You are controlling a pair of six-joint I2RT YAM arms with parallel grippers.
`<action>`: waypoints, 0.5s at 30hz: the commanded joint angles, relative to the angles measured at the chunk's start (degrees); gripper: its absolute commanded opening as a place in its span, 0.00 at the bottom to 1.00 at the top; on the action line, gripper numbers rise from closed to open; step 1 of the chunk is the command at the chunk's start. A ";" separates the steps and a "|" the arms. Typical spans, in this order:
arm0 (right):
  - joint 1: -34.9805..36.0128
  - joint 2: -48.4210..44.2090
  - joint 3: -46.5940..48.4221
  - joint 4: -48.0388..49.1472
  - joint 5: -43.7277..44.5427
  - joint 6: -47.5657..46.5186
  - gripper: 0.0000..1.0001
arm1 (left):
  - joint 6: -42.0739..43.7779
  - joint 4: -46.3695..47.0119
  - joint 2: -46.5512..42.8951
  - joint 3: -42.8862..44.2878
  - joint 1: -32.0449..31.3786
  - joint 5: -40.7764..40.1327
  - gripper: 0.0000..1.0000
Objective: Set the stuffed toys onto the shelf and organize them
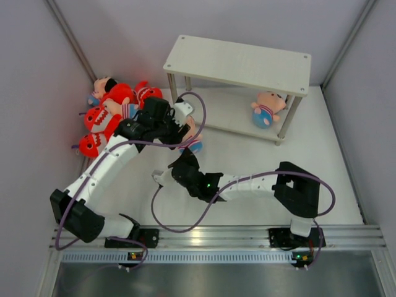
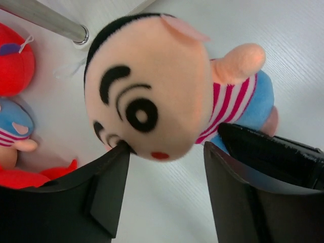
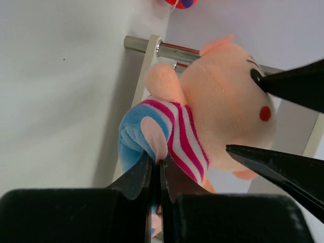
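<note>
Your off-white two-tier shelf [image 1: 241,62] lies just beyond both tools. Peach plush doll in striped shirt [image 2: 152,91] is at its near-left corner, head toward your left arm. Left tool [image 2: 164,152] is spread wide, tips touching the head, grip unclear. Right tool [image 3: 156,169] is pinched tight on its foot.

Grey walls [image 1: 216,18], white, perhaps wood-grained table [image 1: 260,158]
</note>
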 commanded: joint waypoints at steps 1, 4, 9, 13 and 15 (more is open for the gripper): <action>-2.59 -6.56 -0.29 0.53 -3.29 8.78 0.00 | -0.28 0.52 -2.04 0.12 -0.38 1.07 0.68; -4.17 -7.98 -3.28 2.02 -3.39 10.47 0.00 | -0.28 0.61 -2.30 0.47 -0.38 -0.77 0.80; -6.28 -9.12 -7.85 3.70 -1.19 12.92 0.00 | 1.03 0.52 -4.32 0.73 -0.30 -6.12 0.98; -9.35 -10.27 -10.31 7.20 -2.07 13.46 0.00 | 2.88 0.61 -6.43 0.21 -0.30 -12.98 0.98; -11.72 -9.83 -9.53 8.00 -1.89 12.33 0.00 | 3.32 0.61 -7.13 -0.32 -0.30 -16.32 0.98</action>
